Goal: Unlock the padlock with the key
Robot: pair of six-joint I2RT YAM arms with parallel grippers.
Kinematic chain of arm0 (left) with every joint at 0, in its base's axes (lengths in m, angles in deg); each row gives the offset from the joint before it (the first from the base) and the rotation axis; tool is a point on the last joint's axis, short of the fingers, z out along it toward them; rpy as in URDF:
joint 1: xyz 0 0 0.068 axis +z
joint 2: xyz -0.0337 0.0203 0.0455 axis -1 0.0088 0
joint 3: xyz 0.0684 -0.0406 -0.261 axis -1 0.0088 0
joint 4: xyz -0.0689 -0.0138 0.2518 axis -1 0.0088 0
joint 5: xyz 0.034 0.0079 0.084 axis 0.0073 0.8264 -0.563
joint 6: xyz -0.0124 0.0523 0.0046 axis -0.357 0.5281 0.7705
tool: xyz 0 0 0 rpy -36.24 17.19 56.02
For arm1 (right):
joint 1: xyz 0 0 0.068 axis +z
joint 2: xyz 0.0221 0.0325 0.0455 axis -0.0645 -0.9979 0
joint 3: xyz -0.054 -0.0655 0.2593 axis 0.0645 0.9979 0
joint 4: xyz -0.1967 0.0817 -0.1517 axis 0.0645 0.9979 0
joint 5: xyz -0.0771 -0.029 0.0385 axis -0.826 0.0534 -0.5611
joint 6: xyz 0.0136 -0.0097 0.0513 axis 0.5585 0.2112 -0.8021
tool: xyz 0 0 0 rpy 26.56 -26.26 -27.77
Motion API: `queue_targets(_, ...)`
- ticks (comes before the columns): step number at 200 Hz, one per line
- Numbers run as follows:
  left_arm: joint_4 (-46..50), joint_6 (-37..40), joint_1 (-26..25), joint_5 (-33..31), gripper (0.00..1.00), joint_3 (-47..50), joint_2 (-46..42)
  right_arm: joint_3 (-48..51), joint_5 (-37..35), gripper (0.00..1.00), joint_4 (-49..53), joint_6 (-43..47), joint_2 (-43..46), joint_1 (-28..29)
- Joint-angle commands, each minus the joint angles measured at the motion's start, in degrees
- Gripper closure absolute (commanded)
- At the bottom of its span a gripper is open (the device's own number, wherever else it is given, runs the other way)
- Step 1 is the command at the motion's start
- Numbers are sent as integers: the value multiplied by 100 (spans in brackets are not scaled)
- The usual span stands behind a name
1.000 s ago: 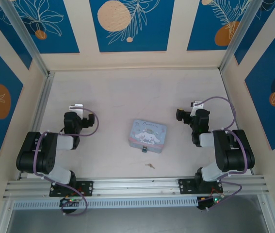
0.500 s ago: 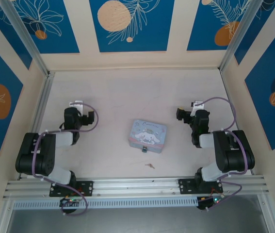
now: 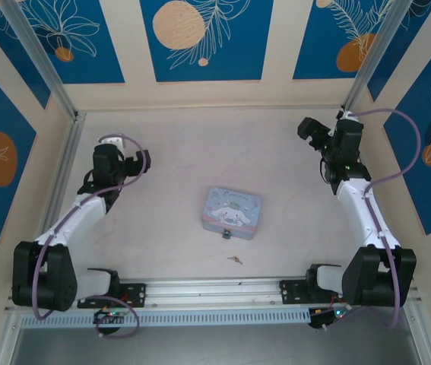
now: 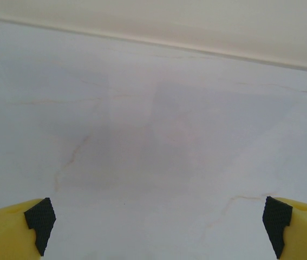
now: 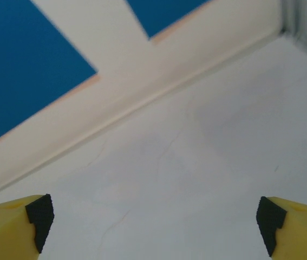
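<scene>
A tiny dark padlock (image 3: 226,234) hangs at the front edge of a light-blue cartoon tin (image 3: 232,212) in the middle of the table. Just in front of it lies the small golden key (image 3: 235,260), flat on the table. My left gripper (image 3: 141,162) is stretched out far to the tin's left, open and holding nothing. My right gripper (image 3: 311,131) is raised toward the back right corner, also open. In the left wrist view the gripper (image 4: 156,230) spans bare table. In the right wrist view the gripper (image 5: 153,227) faces table and wall.
Patterned blue and cream walls (image 3: 200,38) close in the table on three sides. An aluminium rail (image 3: 215,290) runs along the near edge between the arm bases. The back wall's foot (image 5: 142,103) lies close ahead of the right gripper.
Both arms have unfolded from their tucked poses. The left gripper moved up and away from its base; the right gripper swung far toward the back right corner. Tin, padlock and key stayed put.
</scene>
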Motion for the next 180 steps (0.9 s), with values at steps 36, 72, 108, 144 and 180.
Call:
queue_targets(36, 1859, -1363, -727, 1748, 0, -667, -322, 466, 2006, 15, 2615, -1051, -94, 836)
queue_targets(72, 1680, -1886, -1581, 2013, 0, -519, -168, 1099, 1801, 17, 2748, -1572, 365, 1751)
queue_targets(108, 1075, -2399, -2079, 2226, 0, -228, 120, 1465, 1436, 19, 2747, -2070, 591, 2316)
queue_targets(144, 832, -2462, -2415, 2277, 0, -178, 461, 1640, 1443, 23, 2457, -2341, 425, 2541)
queue_targets(180, 381, -2670, -2538, 2564, 0, -161, 1007, 1409, 1418, 28, 2293, -2371, 9, 2740)
